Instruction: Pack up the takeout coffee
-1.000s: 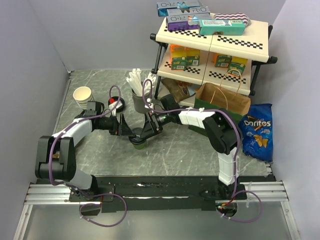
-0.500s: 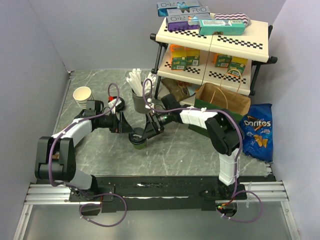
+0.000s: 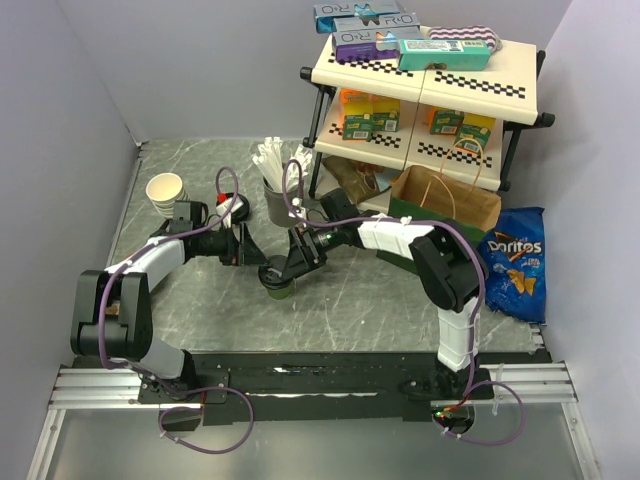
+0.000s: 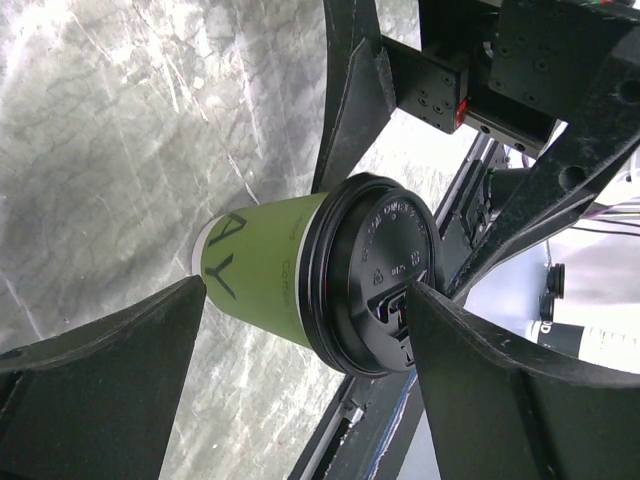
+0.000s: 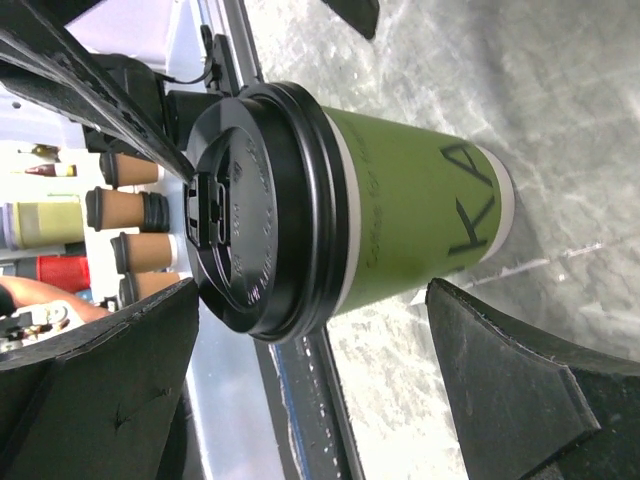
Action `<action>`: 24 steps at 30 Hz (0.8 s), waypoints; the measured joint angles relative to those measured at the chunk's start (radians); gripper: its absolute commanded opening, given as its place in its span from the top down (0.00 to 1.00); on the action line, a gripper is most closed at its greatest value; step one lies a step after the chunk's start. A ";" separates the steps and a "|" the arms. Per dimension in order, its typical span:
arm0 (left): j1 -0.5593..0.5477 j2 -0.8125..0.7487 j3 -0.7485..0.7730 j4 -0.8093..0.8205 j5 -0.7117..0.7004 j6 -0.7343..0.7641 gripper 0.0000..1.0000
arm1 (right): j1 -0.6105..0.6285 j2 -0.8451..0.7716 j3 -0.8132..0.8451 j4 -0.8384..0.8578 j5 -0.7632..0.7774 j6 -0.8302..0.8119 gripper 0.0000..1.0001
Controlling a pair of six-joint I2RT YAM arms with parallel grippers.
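Packing is barely begun (the coffee isn't bagged yet): the one coffee cup [image 3: 278, 284] stands on the table [image 3: 200, 300] between both arms, well apart from the single brown paper bag [image 3: 447, 197]. The left gripper [image 4: 308, 290] and right gripper [image 5: 310, 290] both straddle it, jaws wide, seemingly not touching. A stack of white cups [image 3: 165, 188] sits aside. Grasping, carrying and bagging remain.

Takeout coffee [image 3: 279, 284]: green paper cup, black lid, upright on table [image 3: 200, 300]

One takeout coffee [image 4: 280, 270], one stack of white cups [image 3: 166, 192], one paper bag [image 3: 445, 205] and one Doritos bag [image 3: 513, 262].
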 measured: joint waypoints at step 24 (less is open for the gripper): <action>-0.001 -0.160 -0.009 -0.068 -0.044 0.142 0.01 | -0.014 -0.166 0.041 -0.219 0.144 -0.190 0.00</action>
